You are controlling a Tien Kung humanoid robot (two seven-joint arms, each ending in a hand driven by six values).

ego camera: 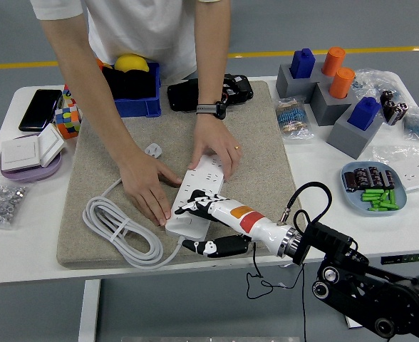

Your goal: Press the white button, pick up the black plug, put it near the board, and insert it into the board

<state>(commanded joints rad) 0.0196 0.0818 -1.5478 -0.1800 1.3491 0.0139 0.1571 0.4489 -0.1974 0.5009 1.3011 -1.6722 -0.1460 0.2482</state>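
Right of mat, blue dish (351, 187) holds green pieces (379, 198), dark batteries (367, 178).

The right hand (204, 214) has white, black-patterned fingers and a white forearm banded orange and red, ending in a silver collar on a black arm (a thin black cable loops above). The person (152, 28) wears a white T-shirt, wristwatch (208, 110) and ring (236, 148).
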